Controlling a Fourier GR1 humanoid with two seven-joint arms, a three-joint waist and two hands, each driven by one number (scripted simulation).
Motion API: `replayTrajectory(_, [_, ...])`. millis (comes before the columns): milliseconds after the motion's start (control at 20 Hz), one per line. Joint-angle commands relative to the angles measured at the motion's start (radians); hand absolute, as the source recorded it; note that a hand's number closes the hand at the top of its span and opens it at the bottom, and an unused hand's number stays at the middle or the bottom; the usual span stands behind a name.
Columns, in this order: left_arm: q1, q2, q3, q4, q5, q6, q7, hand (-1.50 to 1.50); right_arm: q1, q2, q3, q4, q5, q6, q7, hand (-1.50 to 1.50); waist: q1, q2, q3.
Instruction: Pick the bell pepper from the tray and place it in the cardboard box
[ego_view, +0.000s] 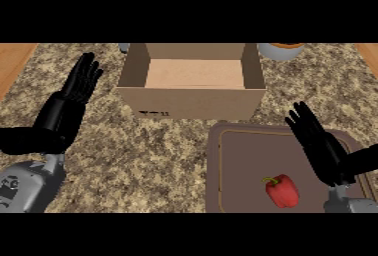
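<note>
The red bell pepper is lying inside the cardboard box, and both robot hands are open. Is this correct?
Not quite. In the head view the red bell pepper is lying on the tray, not inside the cardboard box. Both the left robot hand and the right robot hand are open.

head view, steeply down, counter (148, 150) close

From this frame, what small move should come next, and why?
Probably lower the right hand toward the pepper. The pepper lies untouched on the tray, the right hand is open just beside and above it, and the box stands open beyond the tray. The left hand is far off.
</note>
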Motion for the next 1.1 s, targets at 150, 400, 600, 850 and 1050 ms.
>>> replayTrajectory(150, [0.116, 0.031, -0.021, 0.081, -0.128, 0.103, 0.065, 0.0, -0.145, 0.006, 0.004, -0.224, -0.027, 0.095, -0.13, -1.5, 0.007, 0.002, -0.018])
replayTrajectory(400, [0.22, 0.042, -0.025, 0.157, -0.162, 0.139, 0.091, 0.0, -0.085, -0.054, -0.007, -0.27, 0.346, -0.148, -0.197, 1.5, -0.015, 0.007, -0.02])
replayTrajectory(600, [0.291, 0.058, -0.013, 0.045, -0.166, 0.129, 0.123, 0.0, -0.006, 0.087, 0.009, -0.205, 0.25, -0.099, -0.392, -1.5, 0.004, 0.01, -0.018])
replayTrajectory(850, [0.286, 0.044, 0.019, 0.092, -0.172, 0.116, 0.085, 0.0, 0.057, -0.167, -0.044, -0.276, 0.36, 0.057, -0.438, -1.5, -0.011, 0.01, -0.019])
replayTrajectory(1050, [0.301, 0.013, -0.014, 0.107, -0.205, 0.14, 0.074, 0.0, 0.021, -0.342, -0.051, -0.32, 0.518, 0.081, -0.35, -1.5, -0.011, 0.01, -0.021])
